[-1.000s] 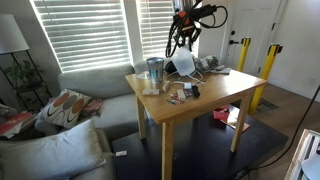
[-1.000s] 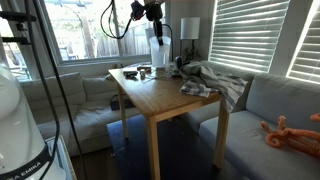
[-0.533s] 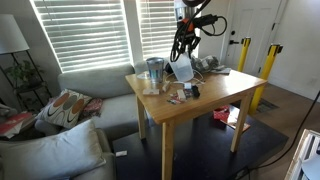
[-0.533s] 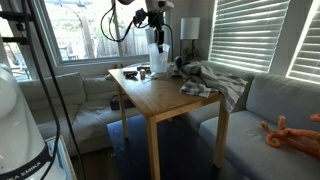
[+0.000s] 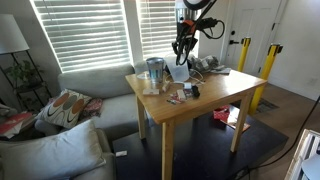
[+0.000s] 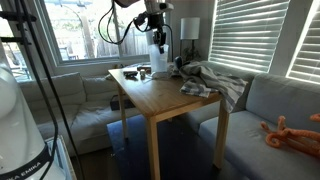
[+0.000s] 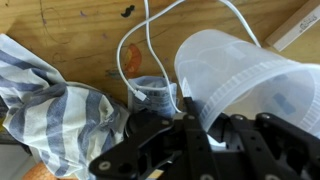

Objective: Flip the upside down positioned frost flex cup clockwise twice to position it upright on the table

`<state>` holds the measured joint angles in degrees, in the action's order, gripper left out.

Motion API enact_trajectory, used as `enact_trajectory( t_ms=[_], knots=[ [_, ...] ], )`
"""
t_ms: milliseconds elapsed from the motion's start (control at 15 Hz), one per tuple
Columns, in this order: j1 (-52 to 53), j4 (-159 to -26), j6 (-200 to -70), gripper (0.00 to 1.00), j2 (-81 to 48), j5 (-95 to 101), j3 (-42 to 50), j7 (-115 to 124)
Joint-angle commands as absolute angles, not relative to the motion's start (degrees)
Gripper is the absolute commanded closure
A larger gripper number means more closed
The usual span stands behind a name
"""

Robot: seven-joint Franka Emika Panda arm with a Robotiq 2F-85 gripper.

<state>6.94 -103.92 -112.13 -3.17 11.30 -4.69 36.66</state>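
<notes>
The frost flex cup point(image 7: 250, 85) is a frosted whitish cup. In the wrist view it fills the right side, with its rim clamped between my gripper's point(image 7: 205, 135) black fingers. In both exterior views the gripper point(image 5: 182, 47) point(image 6: 158, 33) hangs over the far side of the light-wood table point(image 5: 215, 98) point(image 6: 155, 97). The cup point(image 5: 178, 71) point(image 6: 158, 57) is below it, just above the tabletop. I cannot tell whether the cup touches the table.
A grey-tinted tumbler point(image 5: 154, 70) stands beside the cup. A striped cloth point(image 7: 50, 100) point(image 6: 205, 78), a white cable point(image 7: 135, 45) and small items point(image 5: 185, 92) lie on the table. Sofas and shuttered windows surround it.
The wrist has rotated, and the cup has swung from lying tilted sideways to hanging closer to vertical under the gripper. The grip on it has held.
</notes>
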Motion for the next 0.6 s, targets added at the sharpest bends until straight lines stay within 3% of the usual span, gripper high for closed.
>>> enact_trajectory(
  t_ms=[0,533],
  knots=[
    [6.4,-107.8,-115.2,0.66,-0.7,9.5,-4.6,32.9],
    [6.3,-112.2,-117.4,0.12,5.8,10.0,-5.0,28.4]
  ],
)
